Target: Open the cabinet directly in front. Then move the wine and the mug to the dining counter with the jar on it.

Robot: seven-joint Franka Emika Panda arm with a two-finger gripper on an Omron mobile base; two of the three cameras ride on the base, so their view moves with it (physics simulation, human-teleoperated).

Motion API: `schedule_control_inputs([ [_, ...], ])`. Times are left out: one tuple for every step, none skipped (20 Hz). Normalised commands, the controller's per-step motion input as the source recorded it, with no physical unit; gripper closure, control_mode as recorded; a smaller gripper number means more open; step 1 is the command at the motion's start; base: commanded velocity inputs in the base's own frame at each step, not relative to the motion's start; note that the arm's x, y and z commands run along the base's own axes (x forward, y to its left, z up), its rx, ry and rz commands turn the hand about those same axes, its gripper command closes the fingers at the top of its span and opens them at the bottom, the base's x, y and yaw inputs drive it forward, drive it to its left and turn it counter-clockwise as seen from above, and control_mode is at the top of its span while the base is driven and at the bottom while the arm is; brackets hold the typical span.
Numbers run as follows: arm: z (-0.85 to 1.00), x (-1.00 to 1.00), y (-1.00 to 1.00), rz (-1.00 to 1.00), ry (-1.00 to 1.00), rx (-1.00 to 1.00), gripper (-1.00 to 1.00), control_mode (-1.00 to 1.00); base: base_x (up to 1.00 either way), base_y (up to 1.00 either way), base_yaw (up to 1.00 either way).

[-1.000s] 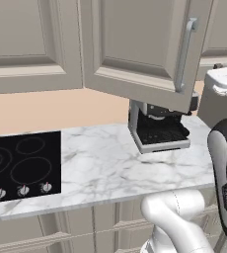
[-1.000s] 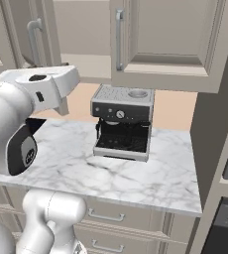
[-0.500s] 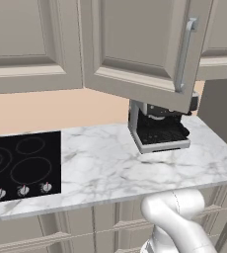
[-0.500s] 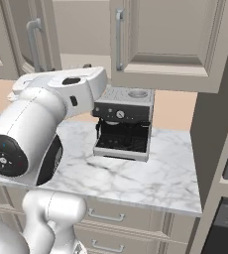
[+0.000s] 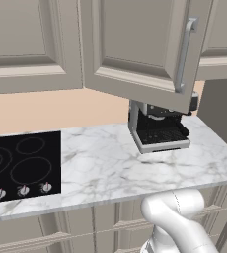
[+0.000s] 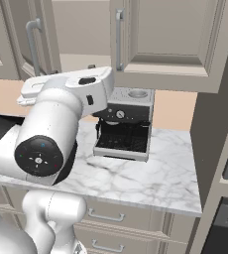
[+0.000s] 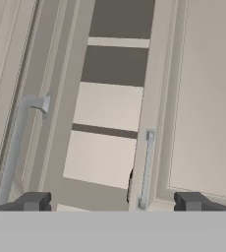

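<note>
Open claw point(image 7: 112, 202) facing the cabinet point(image 7: 110, 123), left door ajar, inner shelf point(image 7: 105, 130) visible

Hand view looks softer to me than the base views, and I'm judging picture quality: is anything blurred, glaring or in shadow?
Hand view: slightly soft edges, the cabinet interior dim above its shelf; hand open. Left base view: crisp, flat light, faint shadow under the coffee machine. Right base view: sharp, no glare.

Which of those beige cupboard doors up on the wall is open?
The beige-grey panelled door with the long silver bar handle above the coffee machine: it swings out over the marble counter, while its neighbours sit flush.
</note>
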Motion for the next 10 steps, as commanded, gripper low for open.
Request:
schedule_control_inputs([
  [-0.04, 0.37, 0.00, 0.03, 0.00, 0.00, -1.00, -1.00, 0.00, 0.00, 0.00],
  [-0.01, 0.41, 0.00, 0.01, 0.00, 0.00, -1.00, -1.00, 0.00, 0.00, 0.00],
  [0.00, 0.46, 0.00, 0.00, 0.00, 0.00, -1.00, -1.00, 0.00, 0.00, 0.00],
  [-0.03, 0.44, 0.00, 0.00, -0.03, 0.00, -1.00, -1.00, 0.00, 0.00, 0.00],
  [-0.03, 0.49, 0.00, 0.00, -0.02, 0.00, -1.00, -1.00, 0.00, 0.00, 0.00],
  [-0.01, 0.50, 0.00, 0.00, -0.01, 0.00, -1.00, -1.00, 0.00, 0.00, 0.00],
  [-0.04, 0.46, 0.00, 0.00, -0.01, 0.00, -1.00, -1.00, 0.00, 0.00, 0.00],
  [-0.05, 0.40, 0.01, 0.00, 0.00, 0.00, -1.00, -1.00, 0.00, 0.00, 0.00],
  [-0.08, 0.36, 0.00, 0.00, 0.00, 0.00, -1.00, -1.00, 0.00, 0.00, 0.00],
  [-0.09, 0.36, 0.01, 0.00, 0.00, 0.00, -1.00, -1.00, 0.00, 0.00, 0.00],
])
